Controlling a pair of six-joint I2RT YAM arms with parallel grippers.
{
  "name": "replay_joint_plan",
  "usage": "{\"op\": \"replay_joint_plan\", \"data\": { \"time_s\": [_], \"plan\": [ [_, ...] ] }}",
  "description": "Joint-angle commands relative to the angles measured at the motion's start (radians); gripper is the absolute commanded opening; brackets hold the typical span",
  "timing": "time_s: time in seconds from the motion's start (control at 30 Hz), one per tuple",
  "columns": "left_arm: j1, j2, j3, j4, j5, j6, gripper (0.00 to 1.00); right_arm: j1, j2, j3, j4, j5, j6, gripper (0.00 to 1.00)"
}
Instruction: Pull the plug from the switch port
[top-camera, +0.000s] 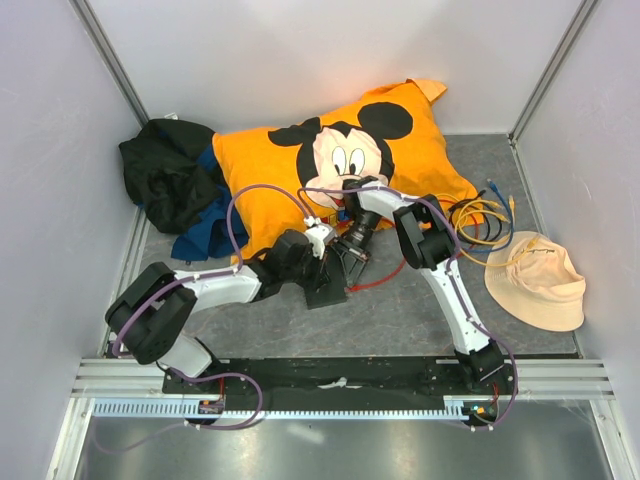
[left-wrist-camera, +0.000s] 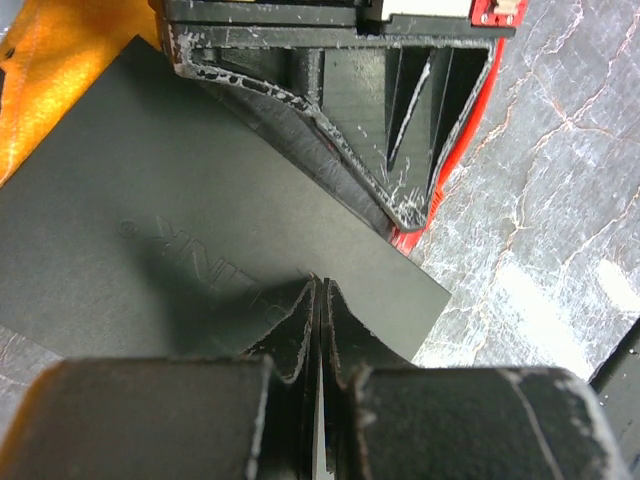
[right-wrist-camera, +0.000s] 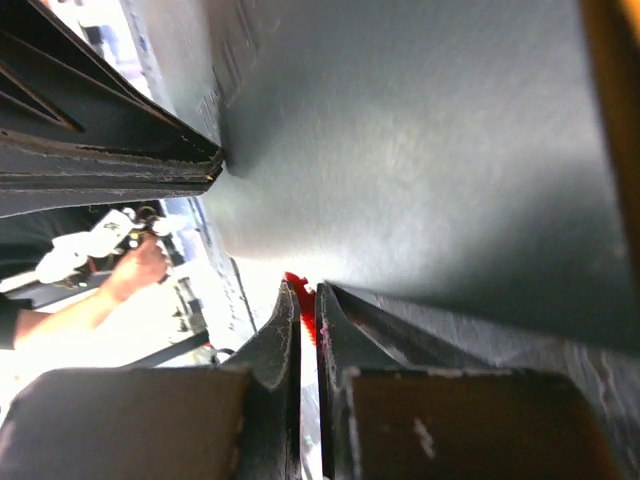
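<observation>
Top external view: switch (top-camera: 325, 288) lies flat on the grey table (top-camera: 400, 325) near mid-frame, just at 6 o'clock of the orange Mickey pillow (top-camera: 400, 150), both arms meeting over it. L arm reaches in from 8 o'clock, and the left gripper (top-camera: 323, 258) sits on the switch's top face. R arm comes from 4 o'clock, folds over the pillow edge and points down, w/ the right gripper (top-camera: 350, 268) at the switch's 3 o'clock side. A red cable (top-camera: 378, 280) runs off from there toward 3 o'clock across the table. Left wrist view: the left one's fingers are pressed together, only a hairline slit btwn them, nothing held, tips touching the switch lid by embossed lettering; the right gripper shows at 12 o'clock as a V narrowing to its tips at the switch's edge, red showing under and beside it. Right wrist view: its fingers are drawn nearly together w/ a sliver of red pinched at the tips, close against the switch's side. The plug itself and the port row can't be made out, too hidden and too blurred. Elsewhere, top view: a black cloth heap (top-camera: 165, 170) and blue cloth (top-camera: 205, 238) at 10 o'clock of the switch, a coil of yellow and blue cables (top-camera: 478, 222) at 2 o'clock, a beige bucket hat (top-camera: 538, 280) at 3 o'clock, well apart.
</observation>
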Motion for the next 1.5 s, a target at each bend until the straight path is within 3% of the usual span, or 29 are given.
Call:
{"op": "replay_joint_plan", "data": {
  "time_s": [0.0, 0.4, 0.67, 0.83, 1.07, 1.47],
  "plan": [
    [-0.034, 0.065, -0.044, -0.162, -0.077, 0.042, 0.02, -0.021, 0.067, 0.03, 0.142, 0.426, -0.177, 0.01],
    [-0.038, 0.079, -0.038, -0.162, -0.077, 0.047, 0.02, -0.085, 0.015, 0.018, 0.142, 0.494, -0.21, 0.0],
    [-0.035, 0.054, -0.075, -0.085, -0.053, 0.059, 0.02, -0.085, -0.31, -0.077, 0.142, 0.363, -0.189, 0.01],
    [-0.034, 0.045, -0.084, -0.065, -0.051, 0.071, 0.02, -0.102, -0.465, 0.01, 0.141, 0.257, -0.111, 0.01],
    [-0.028, 0.079, -0.078, -0.03, -0.036, 0.103, 0.02, -0.123, -0.608, 0.108, 0.141, 0.308, 0.0, 0.0],
    [-0.028, 0.042, -0.11, 0.001, -0.017, 0.108, 0.02, -0.378, -0.636, 0.208, 0.142, 0.306, 0.063, 0.01]
  ]
}}
